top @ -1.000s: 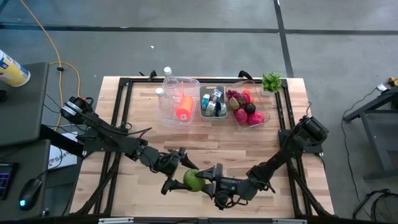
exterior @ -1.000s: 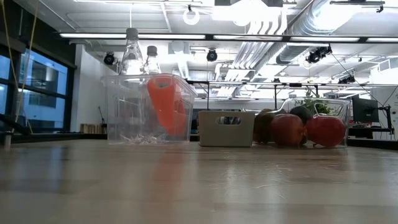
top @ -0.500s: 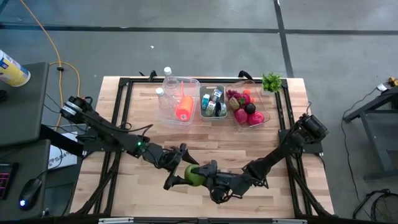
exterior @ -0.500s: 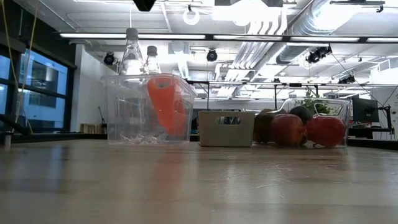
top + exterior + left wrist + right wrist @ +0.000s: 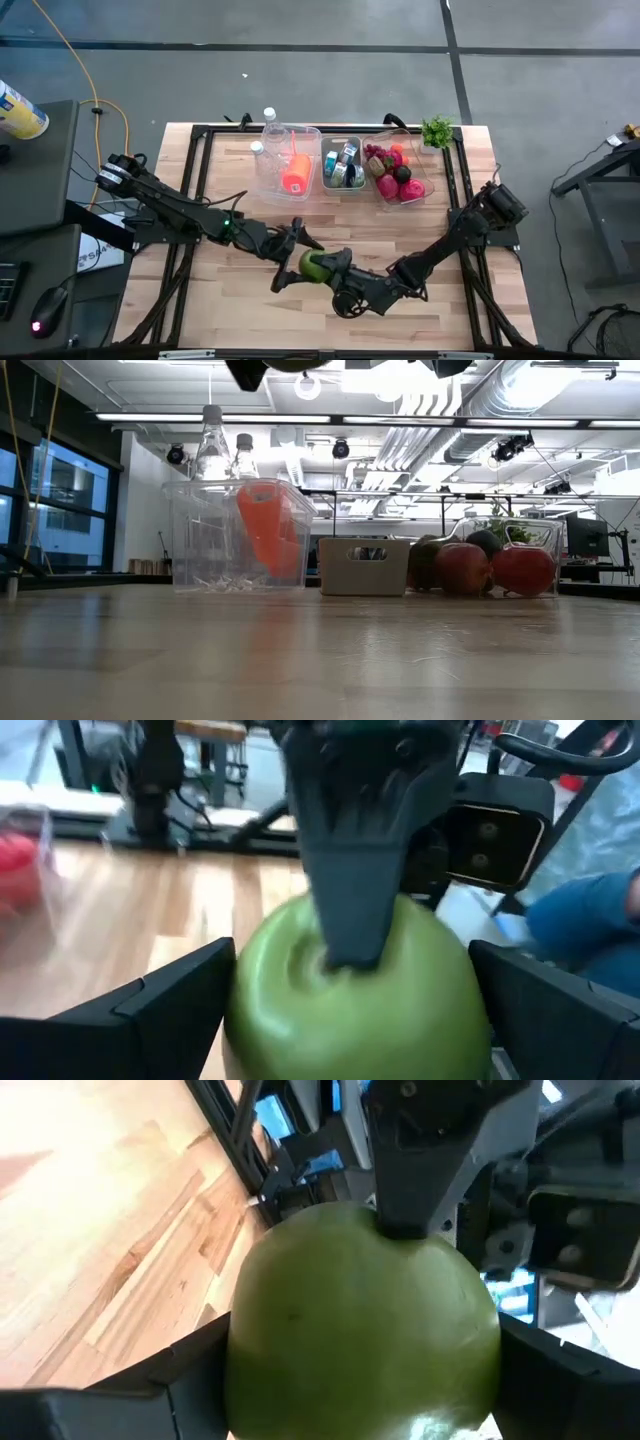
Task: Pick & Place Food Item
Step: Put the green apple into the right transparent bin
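A green apple is held up off the wood table, between the table's middle and its near edge. My left gripper reaches it from the table's left and my right gripper from the right. Each is shut on the apple. In the left wrist view the apple fills the gap between my own fingers, and one finger of the other arm lies over its top. The right wrist view shows the same apple from the opposite side. My left gripper pinches the apple between its two fingers, one on each flank, coming level from the table's left. The apple is lifted clear of the table. My right gripper pinches the same apple by its opposite flanks between its fingers, coming level from the table's right, crosswise to the left gripper's fingers.
Along the far side stand a clear bin with bottles and an orange item, a grey bin of small packs, and a clear bin of red and dark fruit, with a green sprig beside it. A black frame rims the table.
Both grippers, together with the apple between them, have moved away from the near edge toward the table's middle. In the low view their dark parts have come into the picture's top edge.
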